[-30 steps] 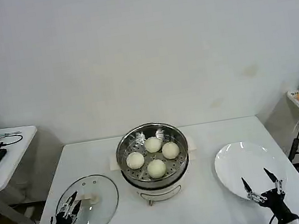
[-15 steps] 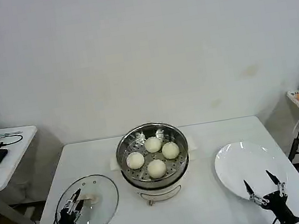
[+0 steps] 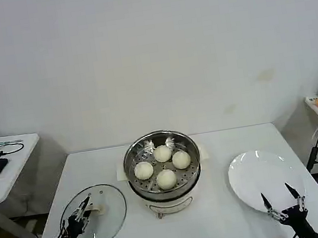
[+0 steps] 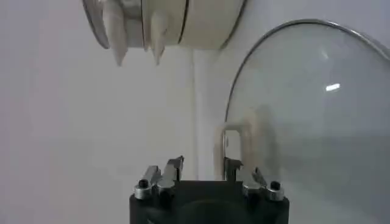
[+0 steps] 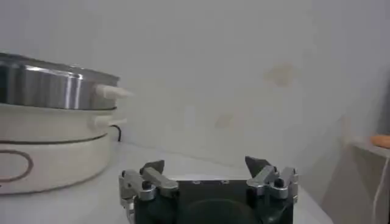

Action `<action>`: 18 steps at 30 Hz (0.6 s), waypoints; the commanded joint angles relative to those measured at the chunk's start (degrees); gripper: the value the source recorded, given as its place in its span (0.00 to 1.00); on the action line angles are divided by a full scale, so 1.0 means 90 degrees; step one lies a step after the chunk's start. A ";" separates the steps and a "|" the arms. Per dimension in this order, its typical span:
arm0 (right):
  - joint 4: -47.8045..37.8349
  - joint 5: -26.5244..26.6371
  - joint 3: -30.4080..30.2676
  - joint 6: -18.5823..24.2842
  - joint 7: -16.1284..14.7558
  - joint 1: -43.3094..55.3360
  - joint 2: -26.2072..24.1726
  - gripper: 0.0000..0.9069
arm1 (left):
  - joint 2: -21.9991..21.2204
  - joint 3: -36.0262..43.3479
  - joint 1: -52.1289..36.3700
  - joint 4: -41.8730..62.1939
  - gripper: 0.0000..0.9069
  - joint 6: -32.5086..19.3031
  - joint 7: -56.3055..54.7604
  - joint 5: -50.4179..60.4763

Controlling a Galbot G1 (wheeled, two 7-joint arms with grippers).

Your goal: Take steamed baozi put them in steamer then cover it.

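The cover [image 3: 94,216] is a round clear glass lid with a steel rim and a small white handle [image 3: 96,209]; it lies flat on the white table [image 3: 227,216], left of the steamer [image 3: 162,165]. The four baozi [image 3: 166,179] sit in the steamer. The left gripper [image 3: 83,211] is over the lid with its fingers apart, just beside the handle. The left wrist view shows the handle standing just ahead of the fingertips [image 4: 174,163]. The right gripper [image 3: 281,202], fingers apart, hovers at the near edge of the white plate [image 3: 262,174].

left gripper [image 3: 84,209]: arm cut by near edge | right gripper [image 3: 283,199]: arm cut off | steamer [image 5: 42,85]: interior visible
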 commanded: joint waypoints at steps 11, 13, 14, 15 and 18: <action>-0.0033 0.0036 0.0071 0.0002 0.0028 0.0028 -0.0005 1.00 | -0.0037 0.0034 -0.0015 0.0071 0.02 -0.0072 -0.0006 -0.0171; -0.0038 0.0032 0.0069 0.0004 0.0027 0.0030 0.0001 1.00 | -0.0083 -0.0019 0.0022 0.0091 0.02 -0.0098 -0.0071 -0.0167; -0.0038 0.0027 0.0057 0.0005 0.0027 0.0027 0.0005 1.00 | -0.0106 -0.0059 0.0046 0.0095 0.01 -0.0106 -0.0123 -0.0146; -0.0039 0.0025 0.0047 0.0000 0.0026 0.0022 0.0006 1.00 | -0.0147 -0.0103 0.0071 0.0103 0.01 -0.0136 -0.0184 -0.0130; -0.0041 0.0016 0.0027 0.0004 0.0021 0.0011 0.0013 1.00 | -0.0266 -0.0371 0.0151 0.0069 0.00 -0.0179 -0.0351 -0.0077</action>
